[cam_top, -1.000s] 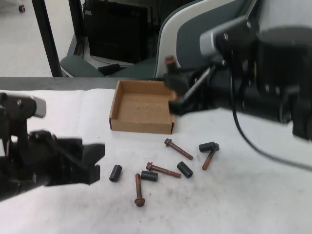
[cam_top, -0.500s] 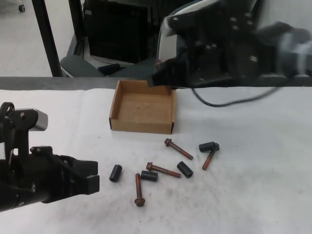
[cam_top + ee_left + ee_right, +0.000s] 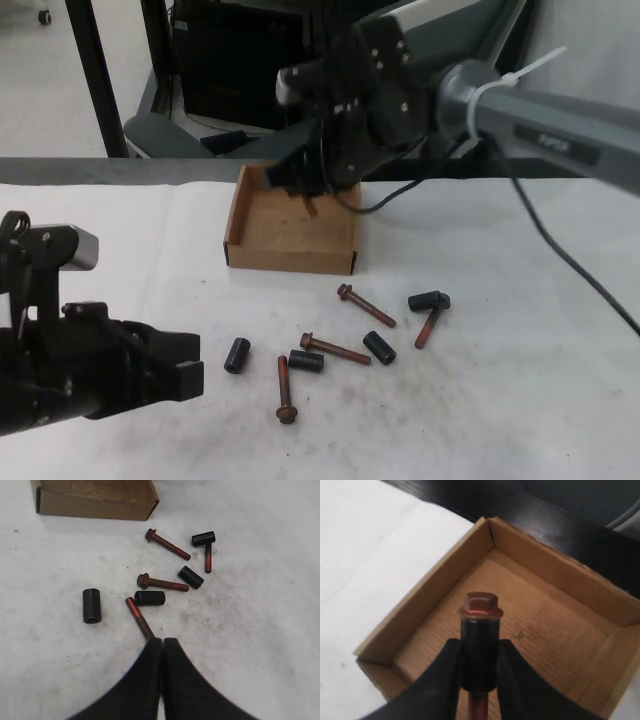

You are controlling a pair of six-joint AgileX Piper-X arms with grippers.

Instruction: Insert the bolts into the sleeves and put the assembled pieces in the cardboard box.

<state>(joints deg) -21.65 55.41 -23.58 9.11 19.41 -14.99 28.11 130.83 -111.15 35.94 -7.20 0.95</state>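
Observation:
My right gripper (image 3: 479, 674) is shut on an assembled piece (image 3: 479, 645), a rust-red bolt pushed through a black sleeve, head up. It hangs over the open cardboard box (image 3: 420, 605). In the high view, the right gripper (image 3: 308, 192) is above the box (image 3: 290, 262). Loose bolts (image 3: 167, 545) (image 3: 162, 583) and black sleeves (image 3: 91, 606) (image 3: 149, 598) lie scattered on the white cloth in front of the box. My left gripper (image 3: 162, 644) is shut and empty, its tips just above the near end of one bolt (image 3: 139, 617). In the high view the left gripper (image 3: 188, 362) sits left of the scatter.
A third sleeve (image 3: 379, 347) and a sleeve (image 3: 428, 300) touching a bolt (image 3: 428, 326) lie to the right of the scatter. A chair (image 3: 400, 60) and dark equipment stand behind the bench. The right arm's cable (image 3: 560, 260) hangs over the cloth's right side.
The right arm has swung left, from the box's right edge to over the box's inside, with the assembled piece in it. The left arm drew back slightly, then held still.

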